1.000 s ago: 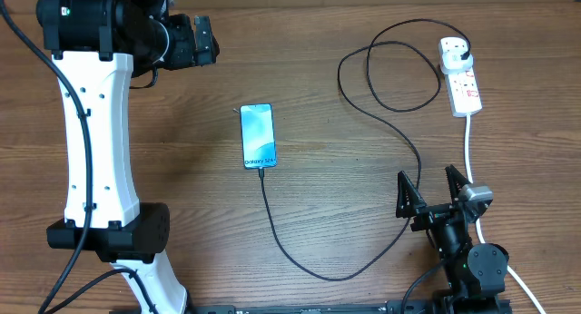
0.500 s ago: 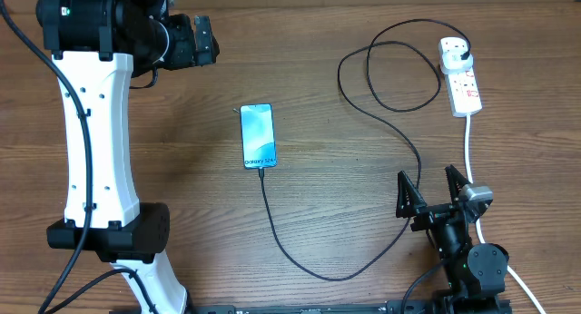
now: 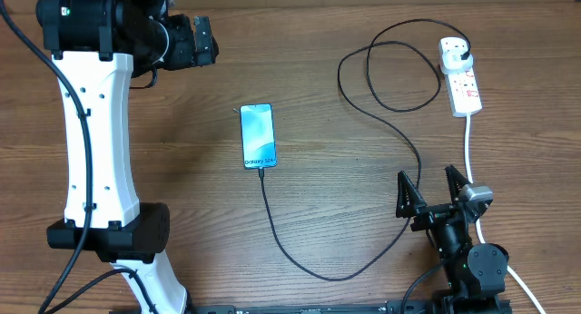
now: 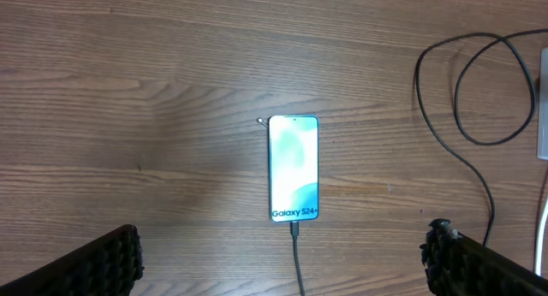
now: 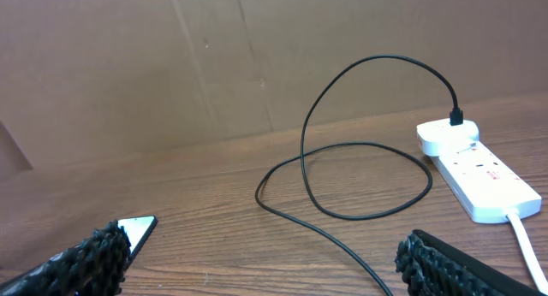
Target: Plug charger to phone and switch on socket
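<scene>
Our left fingers and right fingers both stand wide, holding nothing, unmoved over the last second. The charger already appears to join the phone, mid-frame on the tabletop, to the socket at upper right. We judge only the switch remains.

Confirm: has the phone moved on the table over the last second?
No. The phone keeps the same spot and angle relative to the socket in the overhead view.
</scene>
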Robot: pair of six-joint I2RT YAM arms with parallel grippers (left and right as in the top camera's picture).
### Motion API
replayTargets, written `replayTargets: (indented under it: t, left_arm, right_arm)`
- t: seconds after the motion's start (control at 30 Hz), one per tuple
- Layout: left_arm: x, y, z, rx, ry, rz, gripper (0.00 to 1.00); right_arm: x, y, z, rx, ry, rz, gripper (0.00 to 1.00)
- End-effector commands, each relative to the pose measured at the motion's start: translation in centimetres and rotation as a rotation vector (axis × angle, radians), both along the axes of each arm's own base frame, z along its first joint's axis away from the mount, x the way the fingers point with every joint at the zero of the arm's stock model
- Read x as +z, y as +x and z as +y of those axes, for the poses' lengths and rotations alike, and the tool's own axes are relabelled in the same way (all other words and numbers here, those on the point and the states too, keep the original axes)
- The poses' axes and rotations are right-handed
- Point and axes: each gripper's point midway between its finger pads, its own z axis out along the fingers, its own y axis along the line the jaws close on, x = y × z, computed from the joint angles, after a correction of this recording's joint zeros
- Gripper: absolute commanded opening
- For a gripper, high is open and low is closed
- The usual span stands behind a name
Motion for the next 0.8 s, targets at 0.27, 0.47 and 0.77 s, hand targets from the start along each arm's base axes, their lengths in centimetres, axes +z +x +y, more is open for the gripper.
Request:
replayTargets:
  t: [0.27,0.47,0.77]
  left_arm:
    - [2.1,-2.0,0.0,-0.015,0.011,-0.107,1.00]
    - [3.9,-3.6,0.3,-0.011,-0.002,-0.293,1.00]
    - [4.3,-8.0,1.4,0.018,0.022,-0.469,1.00]
  right_arm:
    - [-0.2,0.0,0.2,0.007,0.003,-0.004,1.00]
    - [-0.2,0.0,0.2,0.006,0.003,-0.004,1.00]
    - [-0.2,0.0,0.2,0.006,0.003,-0.004,1.00]
